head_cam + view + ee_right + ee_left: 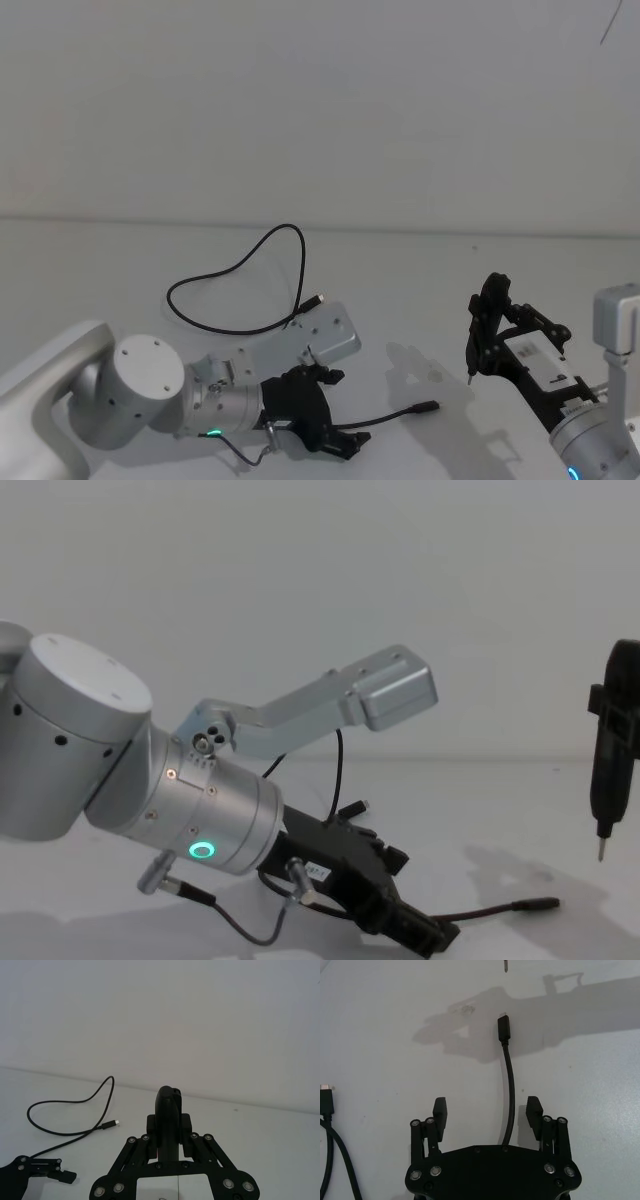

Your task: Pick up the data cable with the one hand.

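Note:
The data cable [205, 320] is a long thin black lead lying on the white table. It loops at the back, passes under my left arm, and ends in a slim plug [428, 406] at the front. My left gripper [487, 1110] is low over the table and open. The cable [510, 1090] runs between its fingers without touching either pad. The cable's other plug [325, 1099] lies off to one side. From the chest view, the left gripper [405, 920] points down towards the plug end [535, 905].
My right gripper [169, 1130] hangs above the table's right side, shut on a slim black tool [490, 320] with a thin metal tip [600, 852]. A short grey wire [240, 925] with a metal plug hangs from the left wrist. A pale wall stands behind the table.

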